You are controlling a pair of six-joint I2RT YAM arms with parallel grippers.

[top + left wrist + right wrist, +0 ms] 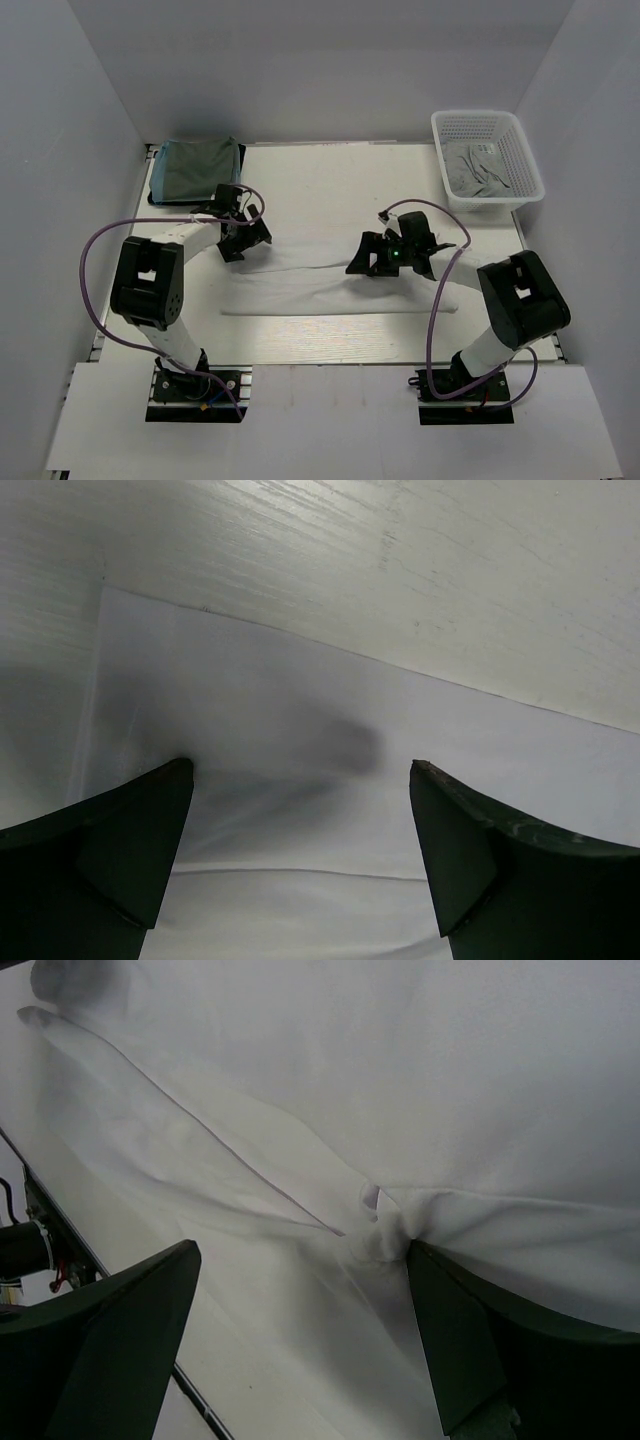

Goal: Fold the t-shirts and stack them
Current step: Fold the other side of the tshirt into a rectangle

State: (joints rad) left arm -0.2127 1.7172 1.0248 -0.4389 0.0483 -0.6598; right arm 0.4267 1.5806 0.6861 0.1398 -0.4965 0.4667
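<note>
A white t-shirt (330,288) lies as a long folded strip across the middle of the table. My left gripper (243,240) is open just above its left end; the left wrist view shows the flat white cloth (330,810) and its corner between the spread fingers. My right gripper (372,262) is open over the shirt's right part; in the right wrist view one fingertip (450,1310) touches a bunched fold of the cloth (385,1230). A folded grey-green t-shirt (195,168) lies at the back left.
A white mesh basket (487,160) with grey shirts stands at the back right. White walls enclose the table on three sides. The table's near edge (110,1290) shows in the right wrist view.
</note>
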